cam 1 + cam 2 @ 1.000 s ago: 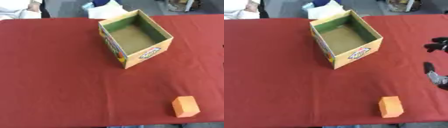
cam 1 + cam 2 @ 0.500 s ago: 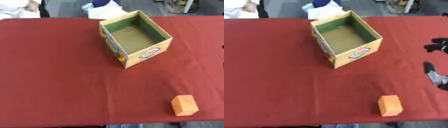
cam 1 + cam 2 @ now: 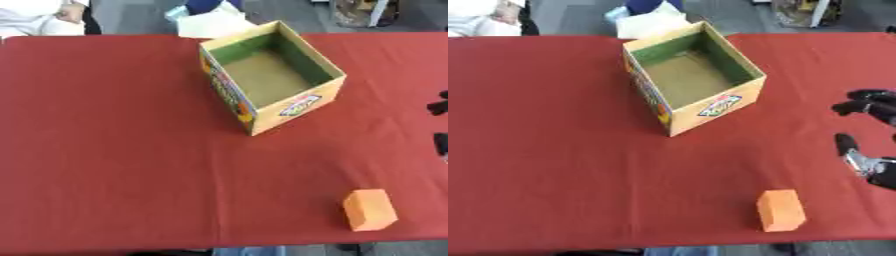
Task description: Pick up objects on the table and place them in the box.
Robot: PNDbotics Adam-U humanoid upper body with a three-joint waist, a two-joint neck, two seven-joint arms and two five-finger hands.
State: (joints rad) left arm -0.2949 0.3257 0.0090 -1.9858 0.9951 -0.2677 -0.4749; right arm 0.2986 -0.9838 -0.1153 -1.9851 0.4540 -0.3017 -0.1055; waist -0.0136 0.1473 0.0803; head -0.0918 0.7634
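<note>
An open cardboard box (image 3: pixel 322 99) with a green lining and printed sides stands on the red table (image 3: pixel 114 150), back of centre; nothing shows inside it. An orange block (image 3: pixel 780 210) lies near the front edge, to the right. My right hand (image 3: pixel 871 107) reaches in from the right edge, fingers and thumb spread apart and holding nothing, to the right of the box and beyond the block. My left hand shows in neither view.
Beyond the far table edge sit a pale bag or paper (image 3: pixel 208 22) and a person in white (image 3: pixel 35 17) at the back left. The table's front edge runs just below the orange block.
The box and block keep their places on the table. The right hand has moved a little further in, to the left; the view has shifted slightly.
</note>
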